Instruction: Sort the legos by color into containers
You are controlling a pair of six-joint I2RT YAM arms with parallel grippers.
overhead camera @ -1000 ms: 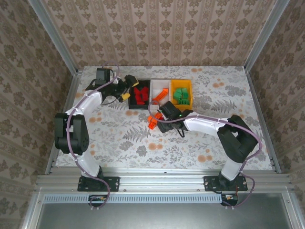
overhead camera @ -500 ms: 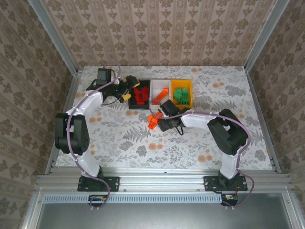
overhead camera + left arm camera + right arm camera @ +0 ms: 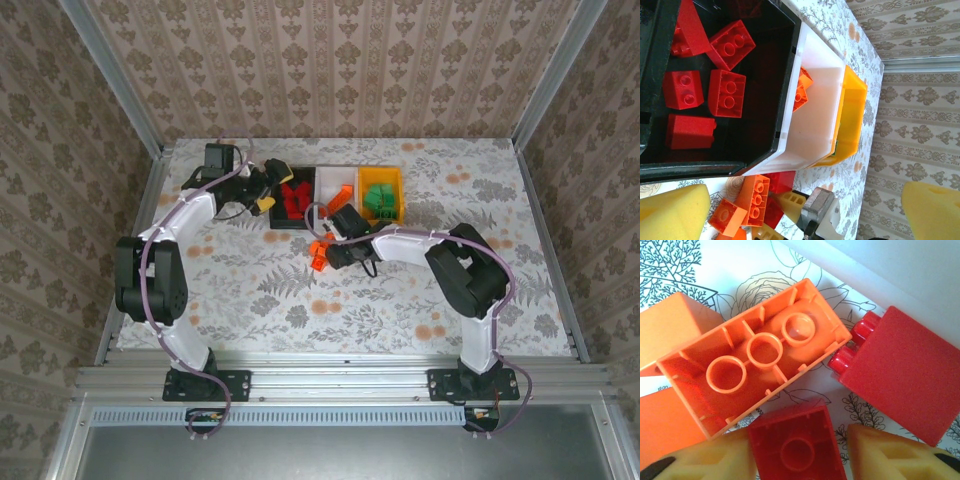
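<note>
Red legos [image 3: 295, 197] lie in the black container [image 3: 292, 226], an orange one [image 3: 341, 193] in the white container [image 3: 328, 180], green ones [image 3: 378, 200] in the yellow-orange container [image 3: 380, 172]. My left gripper [image 3: 272, 188] hangs open over the black container's left edge, holding nothing. A loose pile [image 3: 318, 250] sits in front of the white container. My right gripper [image 3: 800, 460] is down on it, jaws either side of an upside-down red lego [image 3: 797, 445]. One finger [image 3: 705, 460] touches it; a gap remains at the other [image 3: 895, 455].
Beside the straddled brick lie a long orange brick [image 3: 755, 355] upside down, another red brick [image 3: 900, 375] on its side, and two orange bricks [image 3: 675, 325] at the left. The white container's wall [image 3: 890, 270] stands just beyond them. Open floral tabletop [image 3: 250, 290] spreads in front.
My right gripper has slid left into the loose pile and its jaws have narrowed round the red lego. The left arm has not moved.
</note>
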